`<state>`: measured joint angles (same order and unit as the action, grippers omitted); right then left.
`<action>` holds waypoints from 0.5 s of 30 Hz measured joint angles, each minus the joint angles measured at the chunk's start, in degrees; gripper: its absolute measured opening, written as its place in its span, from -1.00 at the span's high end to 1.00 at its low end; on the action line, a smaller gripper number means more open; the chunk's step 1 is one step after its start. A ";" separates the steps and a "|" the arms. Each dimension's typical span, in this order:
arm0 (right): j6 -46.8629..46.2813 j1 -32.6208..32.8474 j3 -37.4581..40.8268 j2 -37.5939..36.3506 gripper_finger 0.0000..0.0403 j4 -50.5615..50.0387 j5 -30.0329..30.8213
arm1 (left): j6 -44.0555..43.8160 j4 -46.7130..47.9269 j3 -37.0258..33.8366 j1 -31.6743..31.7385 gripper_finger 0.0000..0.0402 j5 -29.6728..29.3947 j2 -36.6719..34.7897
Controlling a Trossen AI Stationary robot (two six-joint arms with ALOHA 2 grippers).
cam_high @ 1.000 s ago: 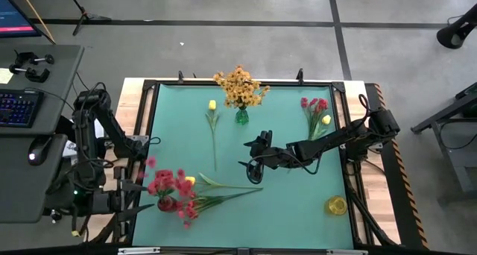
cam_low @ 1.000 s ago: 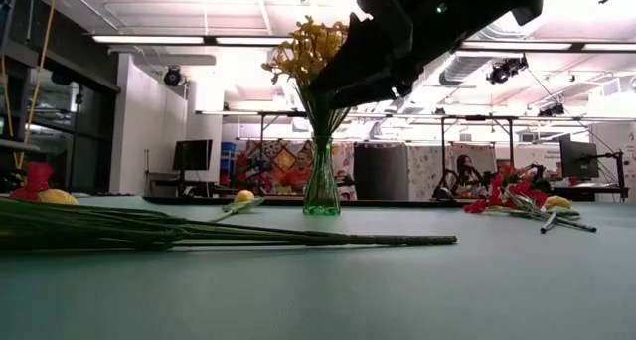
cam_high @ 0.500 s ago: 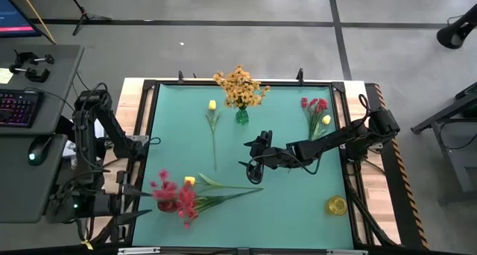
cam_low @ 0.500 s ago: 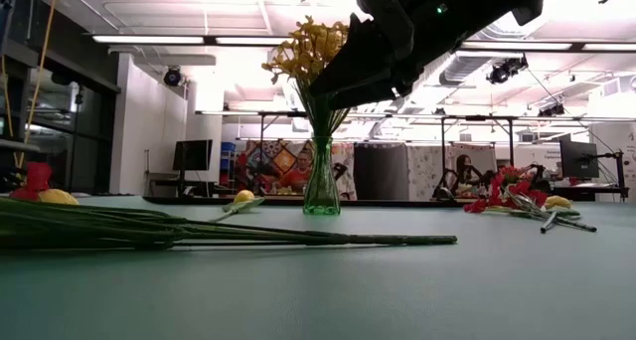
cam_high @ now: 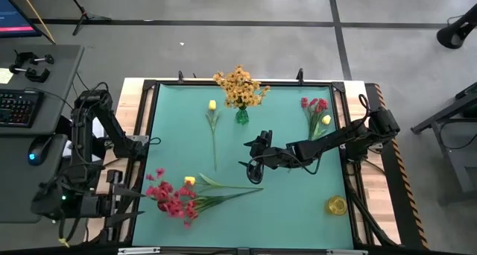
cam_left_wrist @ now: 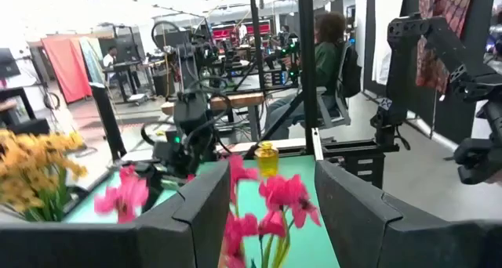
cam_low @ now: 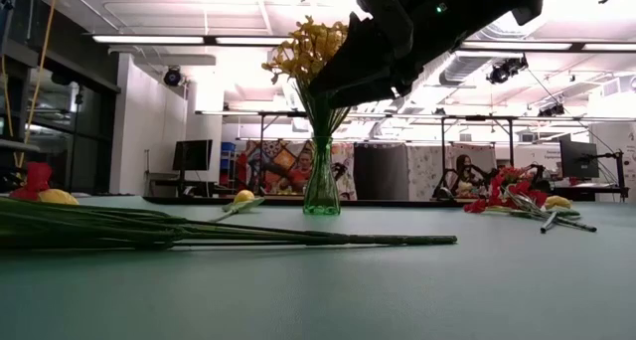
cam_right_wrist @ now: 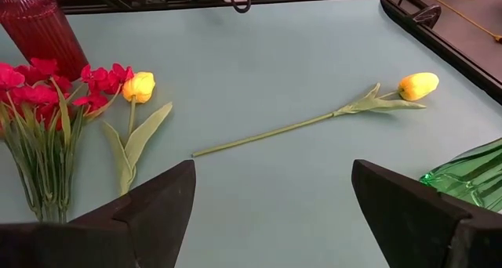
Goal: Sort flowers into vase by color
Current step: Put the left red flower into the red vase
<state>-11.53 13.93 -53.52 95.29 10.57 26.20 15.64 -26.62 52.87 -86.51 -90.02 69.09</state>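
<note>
Red-pink blooms (cam_high: 170,197) stand and lie at the table's near left by a red ribbed vase (cam_right_wrist: 35,25). Their long stems (cam_low: 248,237) and one yellow tulip (cam_right_wrist: 140,86) lie flat on the mat. My left gripper (cam_high: 127,203) is open at the table's left edge, with the red blooms (cam_left_wrist: 274,201) just ahead of its fingers. My right gripper (cam_high: 252,164) is open and empty above the table's middle. A green vase (cam_high: 241,115) at the far middle holds the orange-yellow sprays (cam_high: 240,86). A single yellow tulip (cam_high: 212,106) lies flat to its left.
Another bunch of red blooms with a yellow tulip (cam_high: 317,112) lies at the far right. A small yellow vase (cam_high: 335,205) stands at the near right. A black frame (cam_high: 149,136) runs round the mat. People and desks show in the room beyond.
My left gripper has drawn back toward the table's left edge, away from the red blooms. The blooms nearest it have shifted a little. My right arm has kept still.
</note>
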 joint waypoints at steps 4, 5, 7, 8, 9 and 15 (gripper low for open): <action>0.00 0.00 0.00 0.00 -0.64 0.02 0.00 | 6.10 -0.31 2.13 1.12 0.13 0.02 -0.01; -0.01 0.00 0.00 0.00 -0.64 0.02 0.00 | 7.52 -0.25 2.54 1.53 0.13 0.00 -0.01; -0.01 0.00 0.00 0.01 -0.64 0.04 0.00 | 10.68 -0.30 3.72 2.60 0.13 0.00 -0.01; 0.00 0.00 0.00 0.00 -0.64 0.04 0.00 | 12.28 -0.30 4.29 3.19 0.13 -0.01 -0.01; 0.00 0.00 0.00 0.00 -0.64 0.04 0.00 | 13.79 -0.30 4.88 3.88 0.13 0.00 -0.01; -1.83 -0.04 0.00 0.01 -0.64 0.44 -6.94 | 17.36 -0.07 5.94 7.54 0.13 -0.02 -0.01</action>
<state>-13.36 13.90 -53.52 95.30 11.01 19.25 33.00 -26.69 58.81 -78.97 -90.04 69.08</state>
